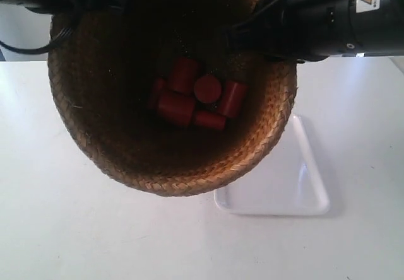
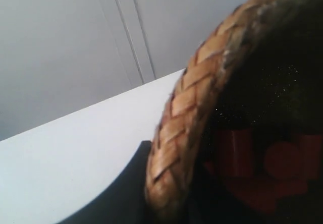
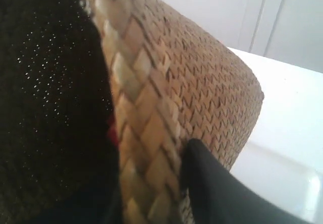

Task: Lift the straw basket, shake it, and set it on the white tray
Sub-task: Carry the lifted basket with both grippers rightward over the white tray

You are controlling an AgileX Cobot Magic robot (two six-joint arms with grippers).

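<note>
The straw basket (image 1: 170,166) hangs lifted above the table, held by both arms at its braided rim and tilted toward the exterior camera. Several red cylinders (image 1: 192,100) lie in its bottom. My left gripper (image 2: 169,183) is shut on the rim (image 2: 176,128), one dark finger (image 2: 126,188) outside the basket wall. My right gripper (image 3: 151,183) is shut on the opposite rim (image 3: 141,128), with a black finger (image 3: 212,183) against the outer weave. The white tray (image 1: 297,185) lies on the table beneath the basket's lower right side, partly hidden by it.
A white tabletop (image 1: 63,229) spreads all around. A pale wall with panel seams (image 2: 126,32) stands behind the table. A corner of the tray (image 3: 298,188) shows below the basket in the right wrist view.
</note>
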